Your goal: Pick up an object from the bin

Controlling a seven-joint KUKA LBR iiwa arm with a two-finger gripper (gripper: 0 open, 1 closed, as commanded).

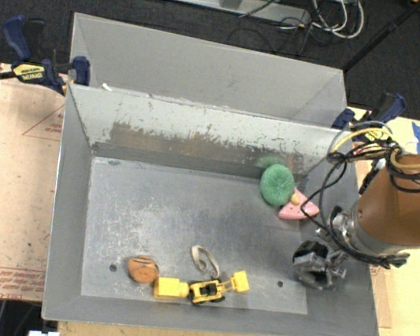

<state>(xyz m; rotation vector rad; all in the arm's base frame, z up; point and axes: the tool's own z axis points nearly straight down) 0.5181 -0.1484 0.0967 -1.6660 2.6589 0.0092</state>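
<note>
My gripper [316,270] hangs low over the bin's right side, near the right wall, with bare floor under it. A pink flat piece [297,208] lies up and to the left of it, beside a green fuzzy ball [276,184] at the back wall. A yellow toy digger [203,288] lies further left near the front edge.
A pale looped piece [205,261] lies just above the yellow toy. A brown round lump [143,270] sits to the toy's left. The arm with its orange cover and cables comes in over the right rim.
</note>
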